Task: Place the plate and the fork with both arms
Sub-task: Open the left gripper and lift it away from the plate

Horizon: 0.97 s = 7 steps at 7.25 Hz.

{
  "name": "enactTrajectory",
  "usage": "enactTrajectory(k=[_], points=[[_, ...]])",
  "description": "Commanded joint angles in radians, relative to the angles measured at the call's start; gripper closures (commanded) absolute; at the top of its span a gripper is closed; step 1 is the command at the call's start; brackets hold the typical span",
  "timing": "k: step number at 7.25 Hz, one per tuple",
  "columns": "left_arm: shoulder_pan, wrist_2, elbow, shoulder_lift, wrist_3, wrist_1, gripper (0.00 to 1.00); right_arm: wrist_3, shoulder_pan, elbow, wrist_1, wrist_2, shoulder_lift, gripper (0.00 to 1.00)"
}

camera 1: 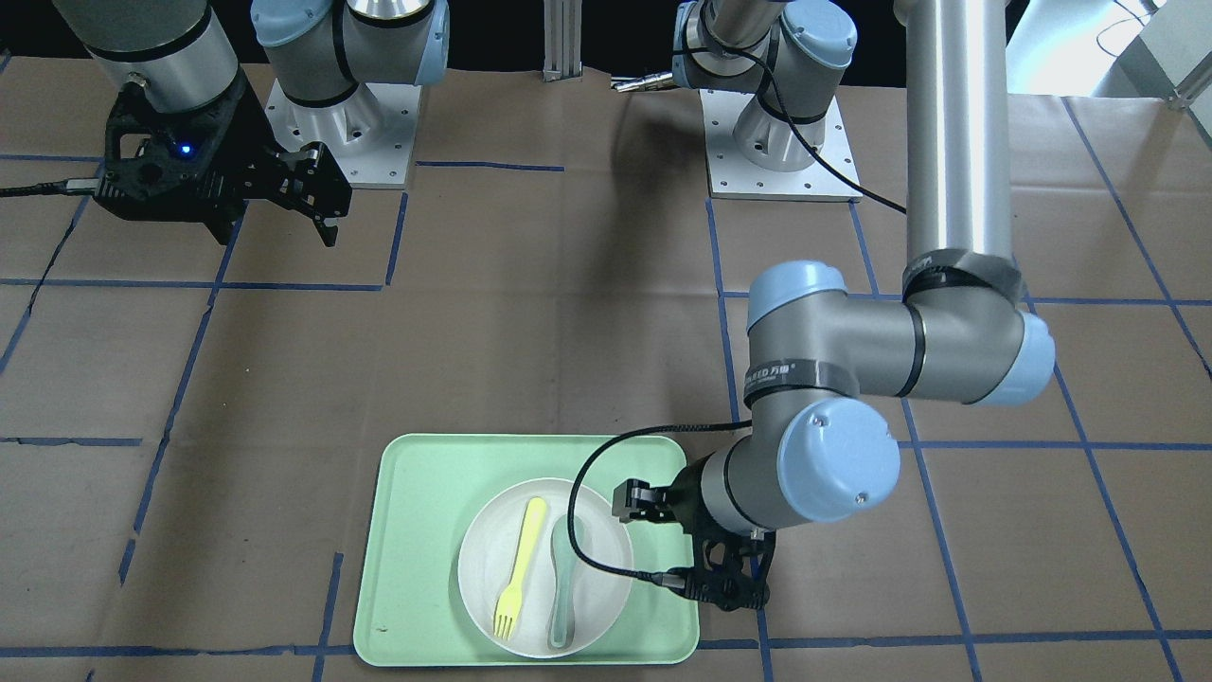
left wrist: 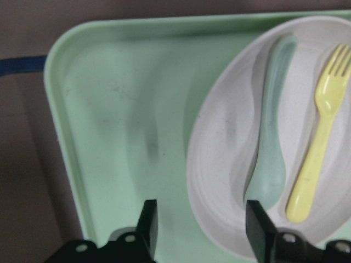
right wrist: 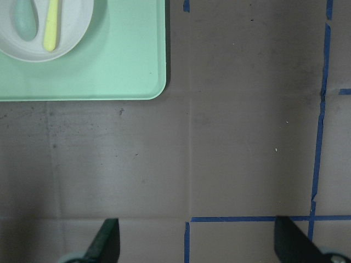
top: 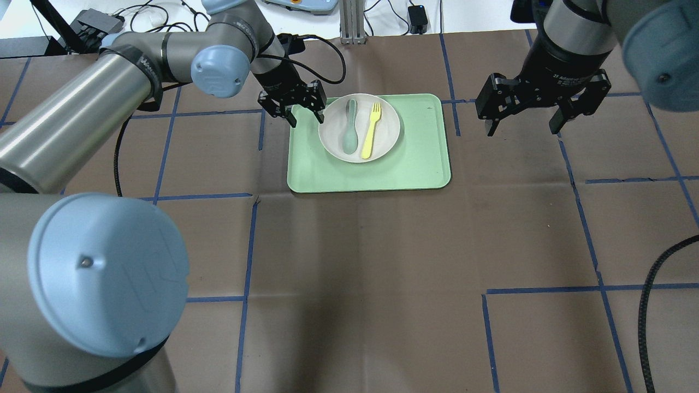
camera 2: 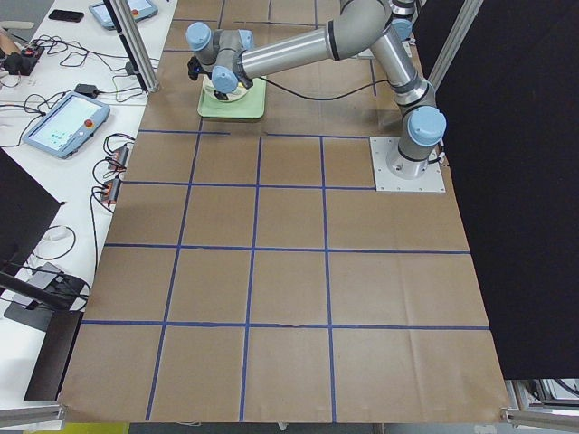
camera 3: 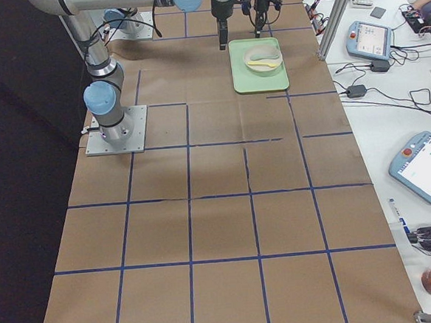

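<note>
The off-white plate (top: pixel 389 132) lies on the mint-green tray (top: pixel 420 158). The pale-yellow fork (top: pixel 371 130) lies on the plate beside a grey-green spoon (top: pixel 350 126). My left gripper (top: pixel 307 117) is open at the plate's left edge. In the left wrist view the left gripper (left wrist: pixel 202 219) has its fingers on either side of the plate's rim (left wrist: pixel 211 164), with the fork (left wrist: pixel 321 142) and the spoon (left wrist: pixel 269 159) beyond. My right gripper (top: pixel 520 128) is open and empty above bare table to the right of the tray. In its wrist view the right gripper (right wrist: pixel 197 241) is well away from the plate (right wrist: pixel 71 41).
The tray (camera 1: pixel 417 549) sits near the table's far edge from the robot. The table is covered in brown paper with blue tape lines. The left arm's black cable (camera 1: pixel 592 474) loops over the plate. Both arm bases (camera 1: pixel 776 142) stand at the robot's side.
</note>
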Motion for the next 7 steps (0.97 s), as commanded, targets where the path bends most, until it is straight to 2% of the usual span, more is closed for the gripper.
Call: enactTrajectory(k=[1, 3, 4, 5, 7], points=[[-0.001, 0.119, -0.062, 0.203, -0.005, -0.172, 0.00, 0.007, 0.005, -0.043, -0.022, -0.001, 0.027, 0.00], [0.005, 0.157, -0.067, 0.401, -0.013, -0.362, 0.00, 0.021, 0.018, -0.161, 0.001, -0.004, 0.121, 0.00], [0.007, 0.230, -0.065, 0.462, -0.040, -0.434, 0.00, 0.021, 0.028, -0.183, -0.001, -0.001, 0.150, 0.00], [0.007, 0.268, -0.065, 0.492, -0.051, -0.471, 0.00, 0.027, 0.044, -0.183, -0.019, 0.004, 0.170, 0.00], [0.027, 0.269, -0.068, 0.495, -0.035, -0.485, 0.00, 0.149, 0.109, -0.211, -0.083, 0.001, 0.268, 0.00]])
